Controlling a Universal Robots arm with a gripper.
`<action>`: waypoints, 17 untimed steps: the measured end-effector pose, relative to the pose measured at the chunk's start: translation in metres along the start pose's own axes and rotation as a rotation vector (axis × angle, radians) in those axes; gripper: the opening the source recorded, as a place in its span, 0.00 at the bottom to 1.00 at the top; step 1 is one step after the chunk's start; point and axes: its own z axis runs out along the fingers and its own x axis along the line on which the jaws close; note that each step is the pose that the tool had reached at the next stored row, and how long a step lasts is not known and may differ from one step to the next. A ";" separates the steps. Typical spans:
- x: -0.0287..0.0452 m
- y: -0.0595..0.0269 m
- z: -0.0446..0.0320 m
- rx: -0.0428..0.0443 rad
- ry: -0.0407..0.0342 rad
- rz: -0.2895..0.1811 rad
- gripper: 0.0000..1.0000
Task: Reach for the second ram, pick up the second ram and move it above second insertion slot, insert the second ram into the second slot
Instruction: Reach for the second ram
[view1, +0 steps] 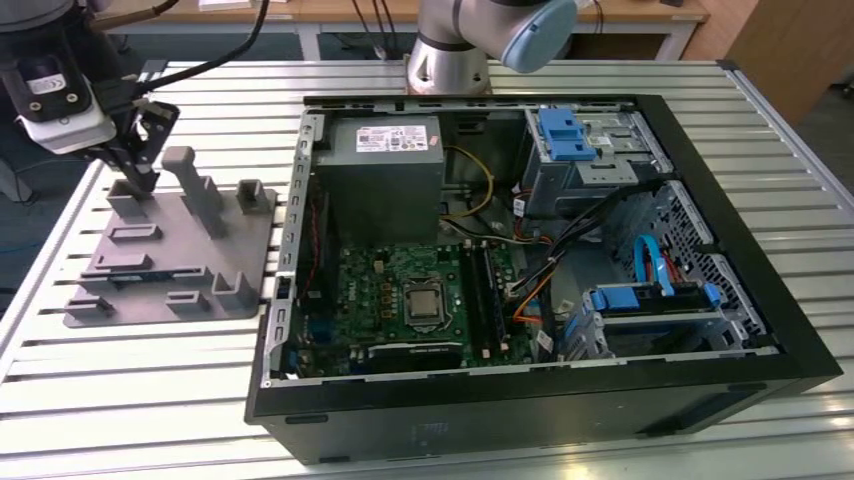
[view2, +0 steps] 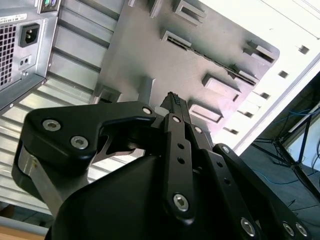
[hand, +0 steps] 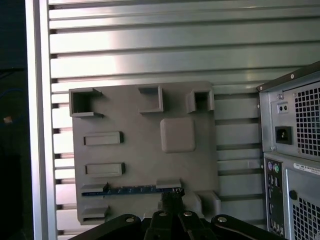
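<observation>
Grey tray (hand: 145, 150), one blue second ram (hand: 130, 190) on it, one clenched empty end effector (view1: 139, 183) above.

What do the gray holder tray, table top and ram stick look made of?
Holder tray: matte gray plastic, probably; dull, uniform, moulded pockets. Table top: bare metal, likely aluminium; bright reflective slats. Ram stick: dark blue circuit board, thin edge showing.

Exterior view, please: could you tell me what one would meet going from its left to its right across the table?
Grey holder with the ram lying on it → power supply → drive cage → case's right wall.
</observation>
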 end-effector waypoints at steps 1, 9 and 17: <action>0.0004 -0.0002 0.0014 0.0000 0.0000 0.000 0.10; 0.0031 -0.0016 0.0127 0.0000 0.0000 0.000 0.10; 0.0056 -0.0030 0.0250 0.0000 0.0000 0.000 0.10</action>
